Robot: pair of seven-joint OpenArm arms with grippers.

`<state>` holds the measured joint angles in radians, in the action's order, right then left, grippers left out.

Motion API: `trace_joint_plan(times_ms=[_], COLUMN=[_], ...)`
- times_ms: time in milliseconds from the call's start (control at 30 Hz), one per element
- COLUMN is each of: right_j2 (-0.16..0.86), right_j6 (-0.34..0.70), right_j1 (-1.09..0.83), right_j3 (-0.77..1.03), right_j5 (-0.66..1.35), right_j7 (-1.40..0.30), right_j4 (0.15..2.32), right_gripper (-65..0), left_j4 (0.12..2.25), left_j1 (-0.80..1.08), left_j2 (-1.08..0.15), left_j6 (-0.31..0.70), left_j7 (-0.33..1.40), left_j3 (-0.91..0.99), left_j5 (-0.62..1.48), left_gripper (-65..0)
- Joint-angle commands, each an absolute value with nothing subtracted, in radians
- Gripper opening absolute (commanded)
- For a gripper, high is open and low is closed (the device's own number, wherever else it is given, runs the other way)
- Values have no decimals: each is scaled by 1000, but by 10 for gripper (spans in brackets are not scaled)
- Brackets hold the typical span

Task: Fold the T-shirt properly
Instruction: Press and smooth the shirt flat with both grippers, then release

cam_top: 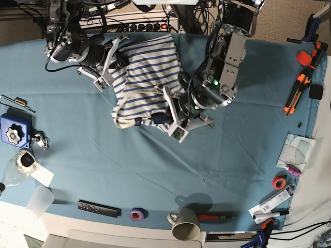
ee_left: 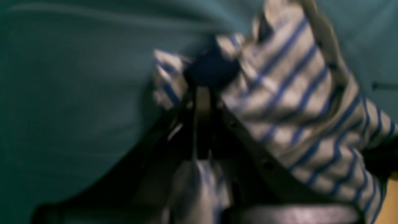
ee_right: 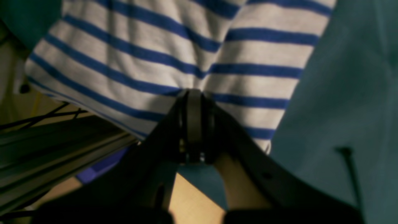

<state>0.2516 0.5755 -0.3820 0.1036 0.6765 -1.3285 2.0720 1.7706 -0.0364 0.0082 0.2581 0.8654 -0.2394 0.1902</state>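
Note:
The T-shirt (cam_top: 150,72), white with thin blue stripes, lies bunched at the back middle of the teal table cloth (cam_top: 103,155). My left gripper (cam_top: 161,117) is at its near edge. In the left wrist view this gripper (ee_left: 202,90) is shut on striped fabric (ee_left: 295,93) beside a dark patch (ee_left: 211,68). My right gripper (cam_top: 118,58) is at the shirt's far left side. The right wrist view shows it (ee_right: 194,93) shut on a fold of the striped cloth (ee_right: 155,56), lifted off the table cloth.
A mug (cam_top: 185,223), a remote (cam_top: 98,208) and a tape roll (cam_top: 137,213) sit near the front edge. A blue device (cam_top: 11,132) and a plastic cup (cam_top: 39,199) stand at the left. Orange tools (cam_top: 300,82) and another tape roll (cam_top: 280,182) lie at the right.

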Motion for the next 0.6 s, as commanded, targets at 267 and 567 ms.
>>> trace_joint_plan(times_ms=[267, 567], right_j2=[260, 260], right_j6=[578, 578], right_j1=[-369, -371], right_j3=[149, 396], right_j5=[571, 634], right_j7=[-1245, -1239], right_j4=[2179, 2179], right_gripper=[-632, -632], left_j4=[1877, 1953], left_j1=[-49, 30], left_j2=[16, 13], left_j6=[258, 259], left_j7=[966, 981], left_j3=[-173, 44], left_j5=[160, 160], left_gripper=[-646, -646])
